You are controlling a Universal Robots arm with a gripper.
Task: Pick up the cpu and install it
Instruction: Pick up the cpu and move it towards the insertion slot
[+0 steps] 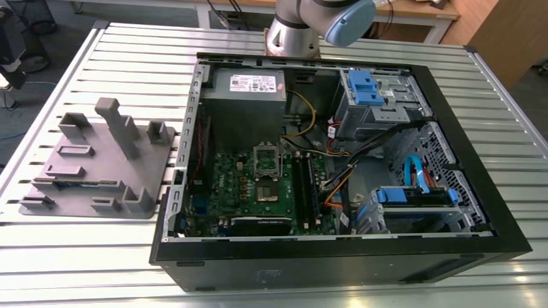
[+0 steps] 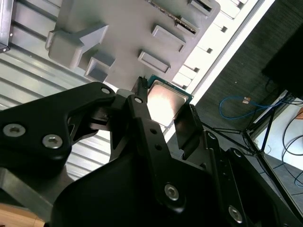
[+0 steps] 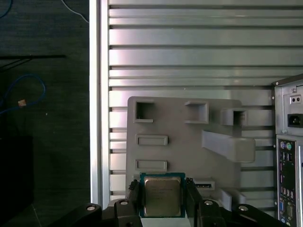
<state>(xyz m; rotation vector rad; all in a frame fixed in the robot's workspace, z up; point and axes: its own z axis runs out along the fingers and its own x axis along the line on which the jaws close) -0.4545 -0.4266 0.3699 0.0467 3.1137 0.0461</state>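
Observation:
The cpu [image 3: 161, 195], a small square chip with a shiny metal top and a green rim, sits between the two black fingers [image 3: 133, 198] of my gripper [image 3: 162, 197], which is shut on it. In the second wrist view the cpu [image 2: 163, 98] shows clamped at its edges by the gripper [image 2: 165, 108]. It hangs well above the grey plastic tray [image 3: 184, 142], near the tray's edge. In the exterior view the motherboard's metal socket frame [image 1: 266, 160] lies inside the open computer case [image 1: 342, 247].
The grey tray [image 1: 86, 173] with upright blocks lies on the slatted metal table [image 1: 479, 77], at the exterior view's left of the case. A grey power-supply box [image 1: 248, 86], blue drive brackets [image 1: 363, 86] and cables fill the case. The arm's base [image 1: 296, 32] stands behind it.

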